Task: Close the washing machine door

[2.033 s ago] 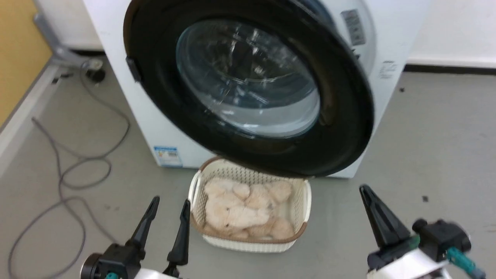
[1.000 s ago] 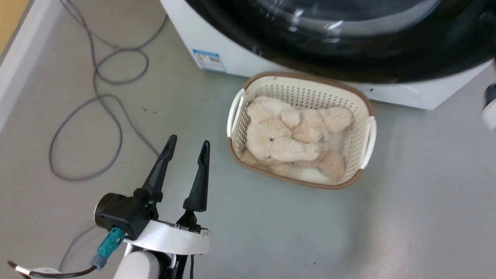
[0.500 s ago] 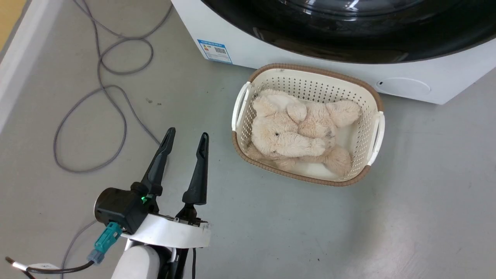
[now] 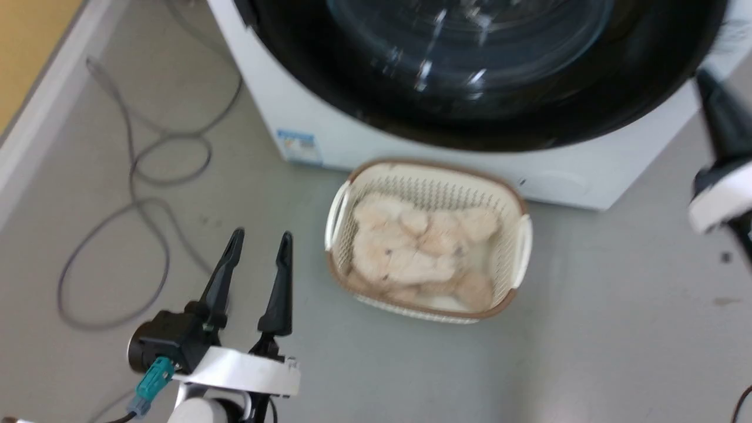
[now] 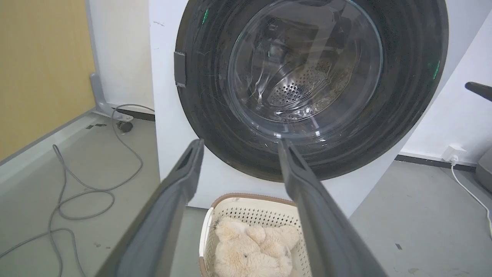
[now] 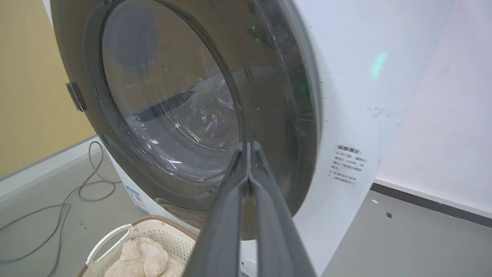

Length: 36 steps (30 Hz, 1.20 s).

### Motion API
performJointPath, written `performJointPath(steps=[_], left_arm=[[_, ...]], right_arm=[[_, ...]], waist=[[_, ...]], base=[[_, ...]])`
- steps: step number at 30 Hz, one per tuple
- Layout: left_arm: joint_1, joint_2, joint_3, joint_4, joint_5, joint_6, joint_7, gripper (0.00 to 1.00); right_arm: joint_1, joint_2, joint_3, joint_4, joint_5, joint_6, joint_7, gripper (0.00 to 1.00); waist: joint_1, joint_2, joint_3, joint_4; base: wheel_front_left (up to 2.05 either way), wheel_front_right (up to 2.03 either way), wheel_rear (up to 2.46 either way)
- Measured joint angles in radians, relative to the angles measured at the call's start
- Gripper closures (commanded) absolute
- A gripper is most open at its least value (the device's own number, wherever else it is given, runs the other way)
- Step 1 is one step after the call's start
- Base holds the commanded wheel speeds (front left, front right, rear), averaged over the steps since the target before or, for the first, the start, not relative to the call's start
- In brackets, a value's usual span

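Head view looks down on the washing machine door [image 4: 482,70], whose wide black rim and bulging glass centre lie close against the front of the white washing machine [image 4: 329,141]. Whether it has caught shut cannot be told.

The left gripper [image 4: 262,234] hangs low over the floor with its two fingers spread and nothing between them. In the right wrist view, the right gripper [image 6: 249,148] has its fingers pressed together on nothing and points at the lower rim of the door.

The door looks stiff and fairly heavy, and it likely swings freely on its hinge until the catch resists. The glass is probably smooth and slippery, and its curve would let a fingertip slide off. The flat black rim is the better place to push, near the small latch tab [image 5: 179,75] on the side far from the hinge, where a push has most leverage. A firm, steady press is likely needed for the catch to click.

A white perforated basket [image 4: 435,167] with a brown edge stands on the floor just in front of the machine, below the door. A cream plush toy [image 4: 411,252] lies in it. Through the glass the steel drum shows, and no laundry can be made out inside.
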Motion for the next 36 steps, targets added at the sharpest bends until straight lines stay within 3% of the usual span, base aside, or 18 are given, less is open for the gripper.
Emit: performJointPath(steps=[7, 12, 25, 26, 27, 36], left_arm=[[0.057, 0.000, 0.039, 0.034, 0.014, 0.009, 0.000, 0.00], [0.101, -0.001, 0.058, 0.045, 0.017, 0.013, 0.000, 0.00], [0.172, -0.001, 0.079, 0.085, 0.072, 0.018, 0.000, 0.00], [0.174, -0.001, 0.078, 0.089, 0.076, 0.018, 0.000, 0.00], [0.175, -0.001, 0.078, 0.092, 0.078, 0.018, 0.000, 0.00], [0.177, -0.001, 0.074, 0.101, 0.091, 0.018, 0.000, 0.00]], right_arm=[[0.207, 0.085, -0.041, -0.104, -0.016, 0.000, -0.058, 1.00], [0.384, 0.193, -0.137, -0.206, -0.069, 0.000, -0.076, 1.00], [0.702, 0.366, -0.267, -0.355, -0.233, 0.000, -0.088, 1.00], [0.721, 0.374, -0.271, -0.363, -0.242, 0.000, -0.088, 0.92], [0.738, 0.382, -0.277, -0.372, -0.253, 0.000, -0.088, 0.02], [0.794, 0.417, -0.293, -0.402, -0.290, 0.000, -0.092, 0.00]], waist=[[0.0000, 0.0000, -0.124, -0.064], [-0.0001, 0.0001, -0.211, -0.121], [-0.0001, 0.0000, -0.304, -0.175], [-0.0001, 0.0000, -0.305, -0.175], [-0.0001, 0.0000, -0.306, -0.174], [-0.0001, 0.0000, -0.316, -0.173]], base=[[0.00, 0.00, 0.00], [0.00, 0.00, 0.00], [0.00, 0.00, 0.00], [0.00, 0.00, 0.00], [0.00, 0.00, 0.00], [0.00, 0.00, 0.00]])
